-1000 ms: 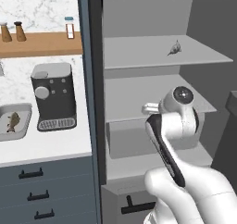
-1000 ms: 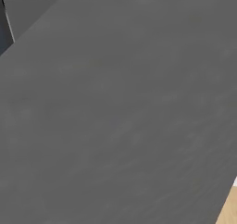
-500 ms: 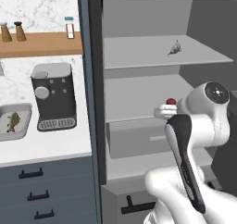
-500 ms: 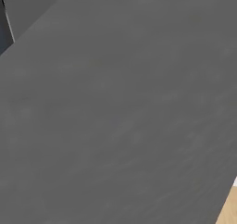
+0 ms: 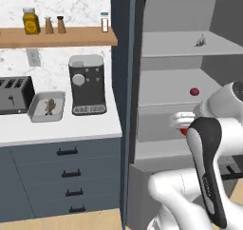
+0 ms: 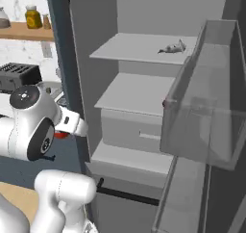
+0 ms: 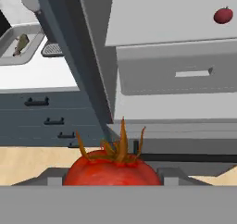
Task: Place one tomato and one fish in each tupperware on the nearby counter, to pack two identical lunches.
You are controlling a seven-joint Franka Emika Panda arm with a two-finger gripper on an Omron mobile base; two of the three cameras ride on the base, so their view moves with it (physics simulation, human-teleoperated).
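My gripper [image 7: 113, 177] is shut on a red tomato [image 7: 112, 168] with a dry brown-green stem, held low in front of the open fridge. From the left base, the gripper [image 5: 182, 125] sits before the fridge drawer, the held tomato [image 5: 183, 131] showing red beneath it. A second tomato [image 5: 194, 91] rests on the middle fridge shelf. A fish [image 5: 200, 41] lies on the top shelf. One tupperware [image 5: 33, 114] with a fish [image 5: 49, 106] inside stands on the counter [image 5: 61, 128], left of the coffee machine.
A black coffee machine [image 5: 88, 84] and a toaster [image 5: 14, 95] stand on the counter. The fridge's dark side wall [image 5: 124, 105] separates counter and shelves. The fridge door with a clear bin [image 6: 204, 102] hangs open on the right. A grey fridge drawer [image 7: 185, 72] sits below the middle shelf.
Both base views have shifted, so the base has moved; the right base view is no longer blocked by a grey surface. The arm has drawn back from the shelf, tomato in its grip.
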